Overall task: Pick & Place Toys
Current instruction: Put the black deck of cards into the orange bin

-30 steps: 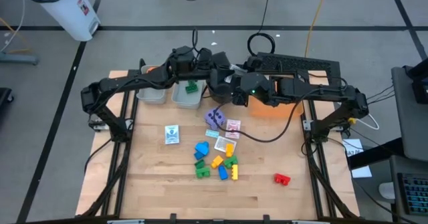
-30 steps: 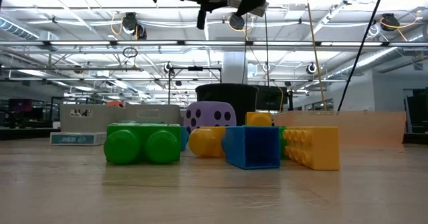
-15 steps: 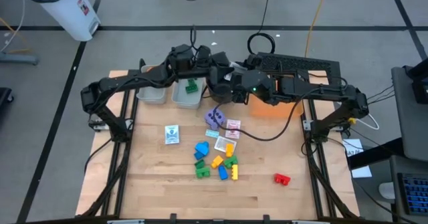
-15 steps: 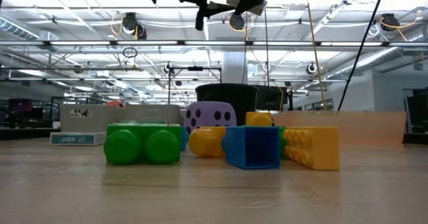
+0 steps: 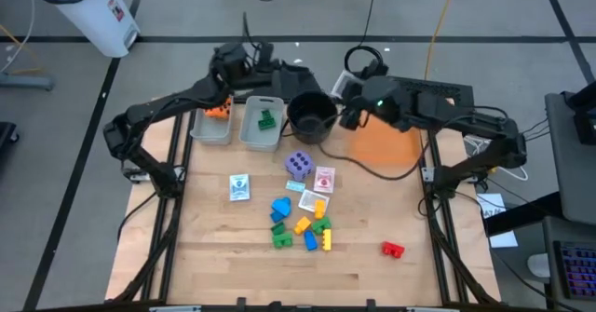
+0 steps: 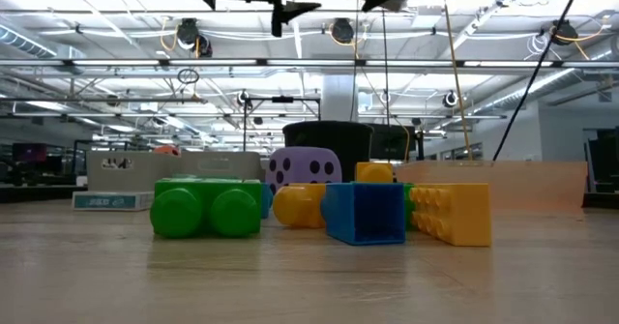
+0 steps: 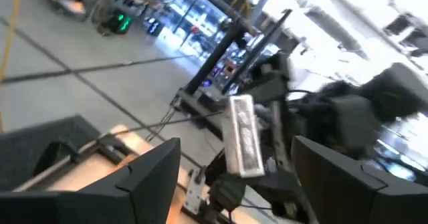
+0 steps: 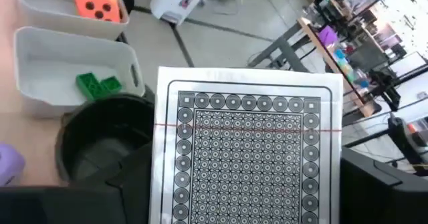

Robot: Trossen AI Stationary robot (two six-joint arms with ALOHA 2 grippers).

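Observation:
My right gripper (image 5: 343, 114) hangs beside the round black pot (image 5: 310, 116), shut on a picture card (image 8: 247, 150) whose patterned back faces the wrist camera. My left gripper (image 7: 237, 184) stands open and empty over the table's far edge (image 5: 277, 68), behind the bins. An orange die (image 5: 217, 110) lies in the left grey bin (image 5: 210, 130). A green block (image 5: 267, 119) lies in the bin beside it (image 5: 261, 137). The purple die (image 5: 298, 163), two or three cards (image 5: 240, 186) and a cluster of coloured blocks (image 5: 303, 223) lie on the table. A red block (image 5: 392, 249) lies apart. My right gripper pinches the card between its two fingers, one finger on its left side edge (image 8: 159, 177) and one on its right side edge (image 8: 338, 177). The card is lifted clear, and the black pot (image 8: 107, 144) shows below and beyond it.
An orange bin stands at the far right of the table. The two arms reach toward each other above the far edge. The toys on the table lie in its middle, with bare wood at the near side (image 5: 233, 275).
My left gripper has drawn back from over the bins toward the table's far edge, and the orange die now shows in the left bin. My right gripper has moved a little toward the table's right and far side, beside the pot.

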